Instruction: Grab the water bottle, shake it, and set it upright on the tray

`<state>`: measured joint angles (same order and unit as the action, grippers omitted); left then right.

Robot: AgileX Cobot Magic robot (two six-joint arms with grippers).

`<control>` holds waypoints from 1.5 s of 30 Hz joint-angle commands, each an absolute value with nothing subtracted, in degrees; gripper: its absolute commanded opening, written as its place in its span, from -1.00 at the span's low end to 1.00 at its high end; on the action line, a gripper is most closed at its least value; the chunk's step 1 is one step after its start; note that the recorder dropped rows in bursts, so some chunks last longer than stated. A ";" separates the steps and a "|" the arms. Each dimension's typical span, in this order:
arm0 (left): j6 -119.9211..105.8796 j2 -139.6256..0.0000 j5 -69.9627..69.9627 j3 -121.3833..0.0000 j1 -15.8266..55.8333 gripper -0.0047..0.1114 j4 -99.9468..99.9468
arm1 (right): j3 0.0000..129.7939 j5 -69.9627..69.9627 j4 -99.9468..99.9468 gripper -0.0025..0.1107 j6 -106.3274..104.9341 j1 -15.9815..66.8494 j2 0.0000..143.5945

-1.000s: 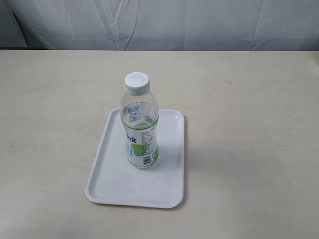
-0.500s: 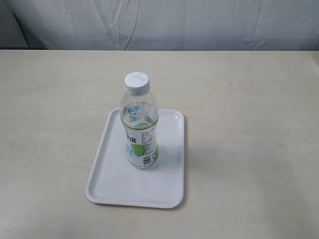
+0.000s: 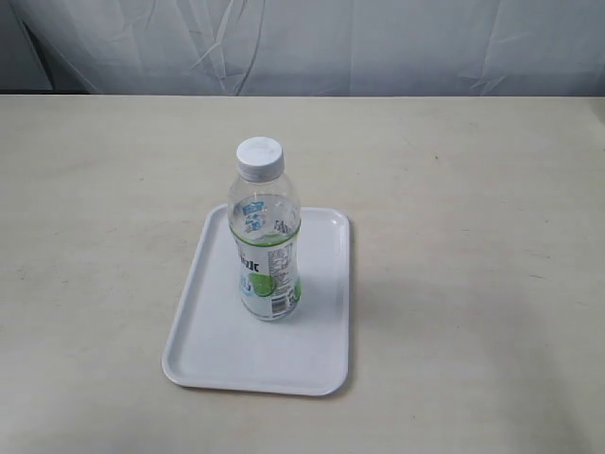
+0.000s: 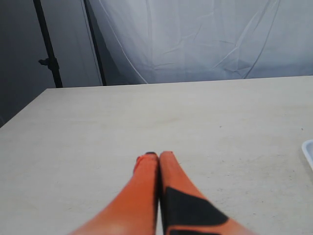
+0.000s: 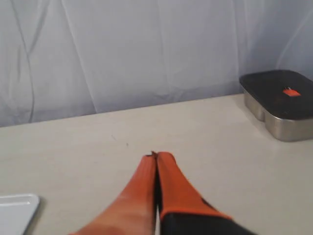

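Note:
The water bottle, clear with a white cap and a lime label, stands upright on the white tray in the middle of the exterior view. Neither arm shows in that view. In the left wrist view my left gripper is shut, its orange fingers pressed together over bare table, and a corner of the tray peeks in at the frame's edge. My right gripper is shut too, holding nothing, with a corner of the tray low in the right wrist view.
A metal box with a dark lid sits on the table near the backdrop in the right wrist view. White cloth hangs behind the table, and a black stand pole rises beyond the table's corner.

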<state>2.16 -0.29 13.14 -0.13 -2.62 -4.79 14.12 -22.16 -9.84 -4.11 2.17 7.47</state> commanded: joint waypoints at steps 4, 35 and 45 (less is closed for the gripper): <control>2.60 0.00 12.88 0.00 -2.70 -0.92 -4.83 | 11.08 -26.13 -4.77 -0.97 0.00 -1.72 1.70; 2.60 0.00 12.88 0.00 -2.70 -0.92 -4.83 | 0.00 -21.19 -4.54 -0.97 0.00 -2.82 0.00; 2.60 0.00 12.88 0.00 -2.70 -0.92 -4.83 | 0.00 -21.33 -6.97 -0.97 0.00 -2.82 0.00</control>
<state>2.16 -0.29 13.14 -0.13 -2.62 -4.79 0.31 -21.89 -6.57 0.00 -2.57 0.42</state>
